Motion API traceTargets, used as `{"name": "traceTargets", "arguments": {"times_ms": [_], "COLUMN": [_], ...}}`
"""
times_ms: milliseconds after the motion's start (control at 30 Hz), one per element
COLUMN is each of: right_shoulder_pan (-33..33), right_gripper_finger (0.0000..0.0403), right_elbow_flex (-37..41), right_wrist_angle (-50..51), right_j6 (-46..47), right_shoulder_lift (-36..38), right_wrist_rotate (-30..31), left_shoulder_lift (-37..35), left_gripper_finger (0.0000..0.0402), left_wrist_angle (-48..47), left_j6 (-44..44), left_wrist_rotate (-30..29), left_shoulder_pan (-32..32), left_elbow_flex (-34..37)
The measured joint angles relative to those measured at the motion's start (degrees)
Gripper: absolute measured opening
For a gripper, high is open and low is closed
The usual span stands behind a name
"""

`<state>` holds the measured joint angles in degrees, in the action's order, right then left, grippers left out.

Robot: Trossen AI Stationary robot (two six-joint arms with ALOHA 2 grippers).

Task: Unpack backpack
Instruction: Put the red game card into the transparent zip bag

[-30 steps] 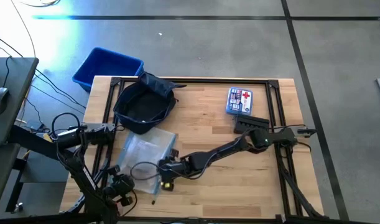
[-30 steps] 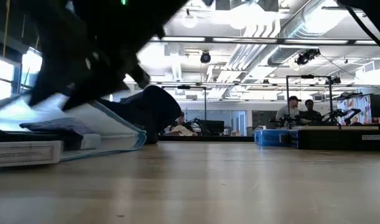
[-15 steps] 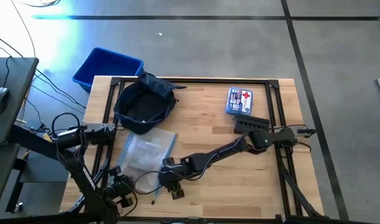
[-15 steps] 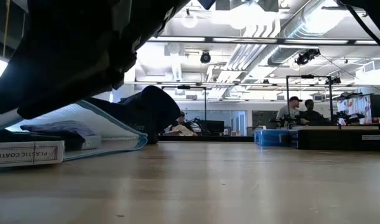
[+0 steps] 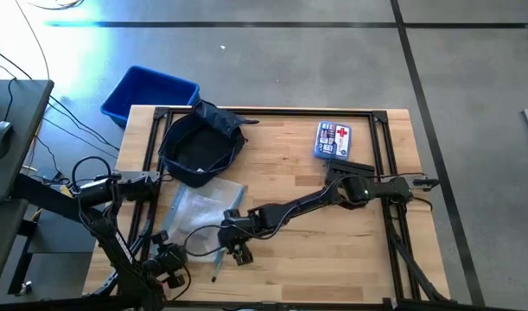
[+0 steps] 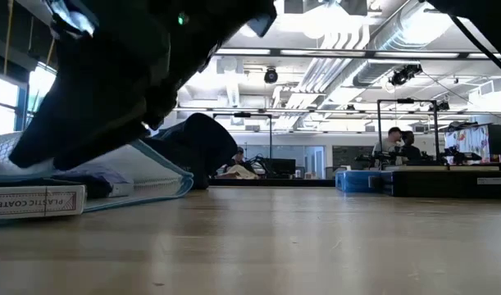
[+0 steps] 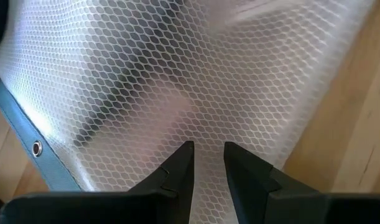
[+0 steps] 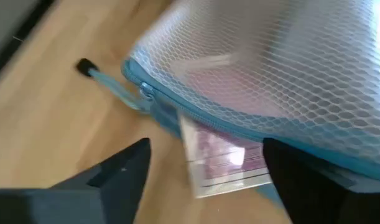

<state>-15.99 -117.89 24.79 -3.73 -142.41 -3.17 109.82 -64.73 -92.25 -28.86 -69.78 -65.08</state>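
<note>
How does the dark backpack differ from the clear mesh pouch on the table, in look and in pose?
The backpack is dark navy, opaque fabric; the pouch is clear mesh plastic with a light blue edge, so its contents show through. The backpack stands slumped and open towards the camera above, rounded like a bowl; the pouch lies flat on the table. The backpack sits near the table's far edge; the pouch lies nearer the arms' bases. Both are soft and rest on the table.

Dark navy backpack (image 5: 200, 143), slumped open, mouth up, at table's far-left corner
</note>
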Motion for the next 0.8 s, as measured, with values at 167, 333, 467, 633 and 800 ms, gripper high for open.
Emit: {"name": "traceTargets", "arguments": {"times_ms": [167,333,467,633,800], "right_shoulder_pan": [0.2,1.4,2.1,2.2,1.3], "right_gripper_finger": [0.0370,0.0386,0.0382,0.0333,0.0289], "right_elbow_flex": [0.0,0.0,-0.1,0.0,0.0], "right_wrist_angle": [-0.6,-1.1,-1.0,-0.4,-0.1], "right_j6": [-4.1,-4.2,-2.8,0.9,2.3], "right_shoulder_lift": [-0.5,-1.9,-2.7,-2.9,-2.9], "right_wrist_rotate": [3.1,1.0,-0.4,-0.5,1.4], "left_shoulder_lift": [0.0,-0.1,-0.1,-0.1,-0.1], "left_gripper_finger": [0.0069,0.0069,0.0069,0.0069,0.0069], "left_wrist_angle": [0.5,0.8,2.0,2.1,1.9], "left_j6": [1.0,1.2,1.9,1.9,1.9], "left_wrist_rotate": [-0.1,-0.2,-0.4,-0.3,0.2], "left_shoulder_pan": [0.0,0.0,0.0,0.0,0.0], "left_elbow_flex": [0.0,0.0,0.0,0.0,0.0]}}
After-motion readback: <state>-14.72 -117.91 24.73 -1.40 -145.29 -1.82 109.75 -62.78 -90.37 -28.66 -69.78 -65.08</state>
